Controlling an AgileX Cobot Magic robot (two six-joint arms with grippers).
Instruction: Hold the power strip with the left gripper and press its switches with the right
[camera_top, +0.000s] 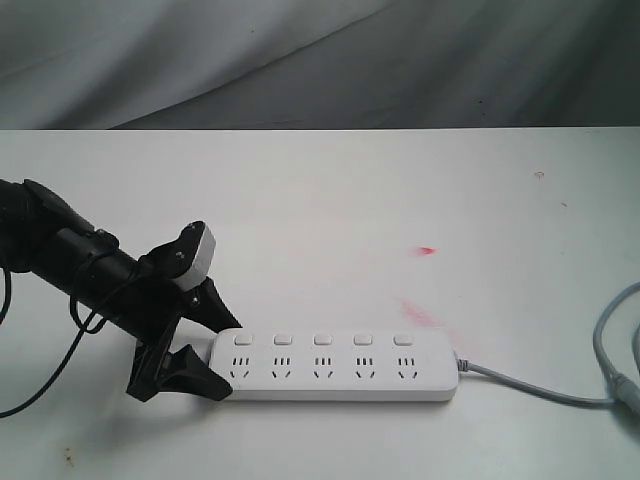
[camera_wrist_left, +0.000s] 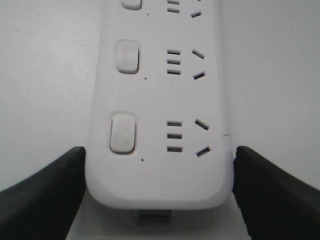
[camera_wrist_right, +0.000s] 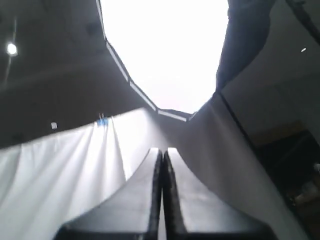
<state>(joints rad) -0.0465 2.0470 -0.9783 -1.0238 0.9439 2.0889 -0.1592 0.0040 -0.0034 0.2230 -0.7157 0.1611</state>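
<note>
Nearest us, the white table (camera_top: 330, 200) carries the power strip (camera_top: 335, 366) lengthwise by its front edge. Our left gripper (camera_top: 233, 360) clasps the strip's left end, one finger against each long side. Our right gripper (camera_wrist_right: 162, 152) is clenched on nothing, raised toward a pale backdrop (camera_wrist_right: 60, 165). Five switches (camera_top: 322, 340) line the strip's far side; its grey cord (camera_top: 540, 388) trails right.

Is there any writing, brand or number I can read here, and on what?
None readable anywhere.
The power strip is plain white; any marks on its switches are too faint to read.
The left pincer carries no lettering.
The red smears on the table are shapeless, not writing.
</note>
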